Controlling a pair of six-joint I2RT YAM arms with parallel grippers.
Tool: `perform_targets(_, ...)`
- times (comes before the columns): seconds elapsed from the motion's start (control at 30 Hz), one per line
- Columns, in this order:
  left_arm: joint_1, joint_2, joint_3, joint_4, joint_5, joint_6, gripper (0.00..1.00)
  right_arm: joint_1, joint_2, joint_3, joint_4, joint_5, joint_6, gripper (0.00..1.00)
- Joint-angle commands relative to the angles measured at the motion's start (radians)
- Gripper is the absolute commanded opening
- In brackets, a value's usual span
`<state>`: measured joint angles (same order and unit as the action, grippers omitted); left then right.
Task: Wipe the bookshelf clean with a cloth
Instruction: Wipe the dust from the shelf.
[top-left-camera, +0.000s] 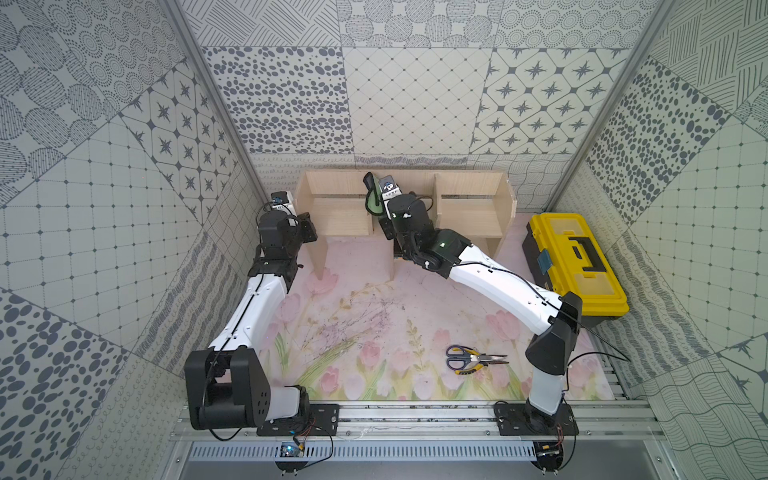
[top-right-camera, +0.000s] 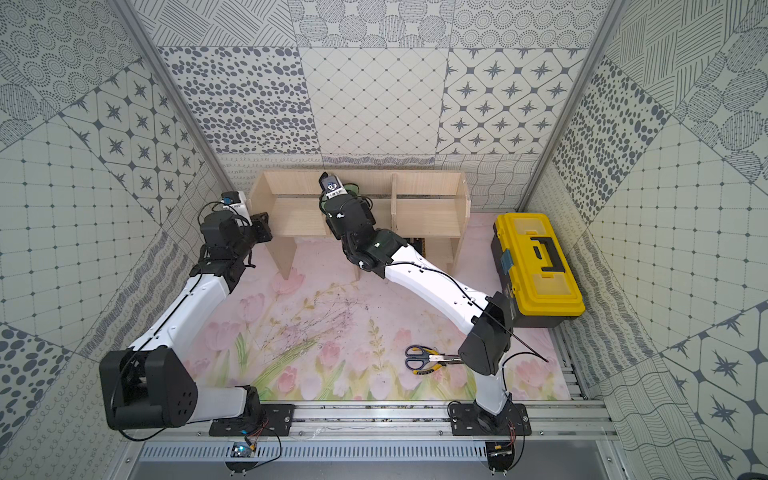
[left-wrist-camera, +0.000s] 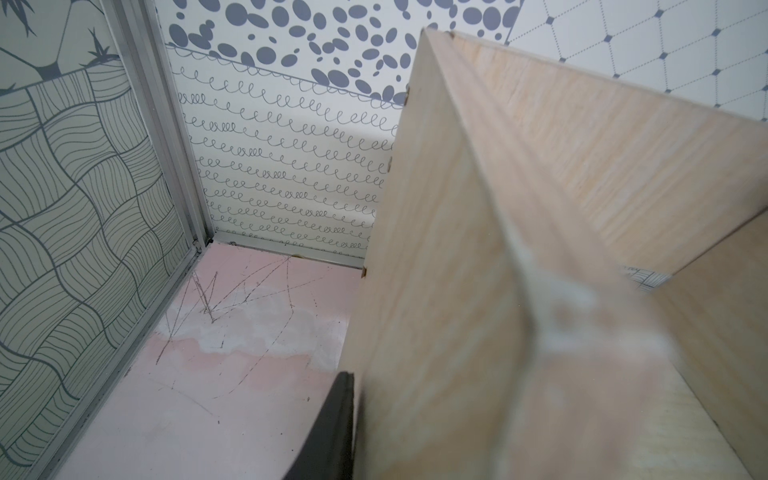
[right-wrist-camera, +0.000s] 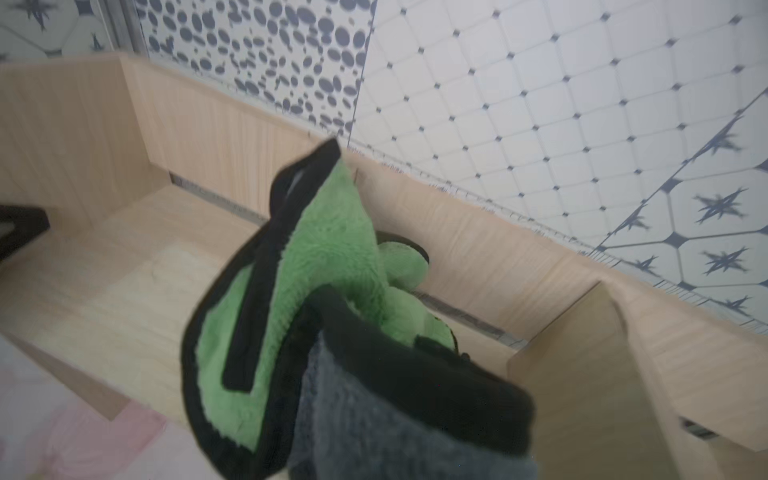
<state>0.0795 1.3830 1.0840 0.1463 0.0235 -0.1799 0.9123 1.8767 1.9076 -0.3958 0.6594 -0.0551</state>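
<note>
A pink tabletop mat printed with pale tulips (top-left-camera: 374, 316) covers the floor of a booth. The booth walls are grey-and-white patterned panels (top-left-camera: 415, 99). Against the far wall stands the wide, low, pale wood bookshelf (top-left-camera: 332, 216). A yellow and black plastic toolbox (top-left-camera: 577, 262) sits to its right. Near the front, dark-handled scissors (top-left-camera: 463, 357) lie on the mat beside a yellow-handled tool.

The left arm reaches far along the left side. The left gripper (top-left-camera: 307, 226) is clenched on the bookshelf's left side panel, with its dark finger (left-wrist-camera: 332, 428) flat against the outer face.

The right arm stretches diagonally from near right to the shelf's middle. The right gripper (top-left-camera: 379, 205) is clamped on the soft microfibre cloth (right-wrist-camera: 324, 257), dark grey and light green. The cloth is held bunched over the shelf board left of the divider. Whether it touches the wood cannot be told.
</note>
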Motion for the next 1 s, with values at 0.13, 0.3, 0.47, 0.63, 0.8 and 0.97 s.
perform_targets(0.13,-0.006,0.016,-0.012,-0.049,0.127,-0.197,0.00,-0.011,-0.130,-0.189,-0.030,-0.008,0.147,0.00)
perform_targets(0.3,-0.007,0.013,-0.012,-0.050,0.125,-0.196,0.00,-0.083,-0.135,-0.161,-0.103,0.051,0.156,0.00)
perform_targets(0.47,-0.010,0.010,-0.013,-0.048,0.125,-0.191,0.00,-0.124,-0.043,0.040,-0.133,0.059,0.112,0.00)
perform_targets(0.63,-0.011,0.010,-0.013,-0.049,0.125,-0.190,0.00,-0.114,0.104,0.298,-0.137,0.033,0.070,0.00)
perform_targets(0.8,-0.011,0.009,-0.012,-0.049,0.124,-0.188,0.00,-0.091,0.271,0.576,-0.205,-0.028,0.064,0.00)
perform_targets(0.97,-0.010,0.007,-0.013,-0.048,0.124,-0.187,0.00,-0.075,0.319,0.644,-0.243,-0.066,0.089,0.00)
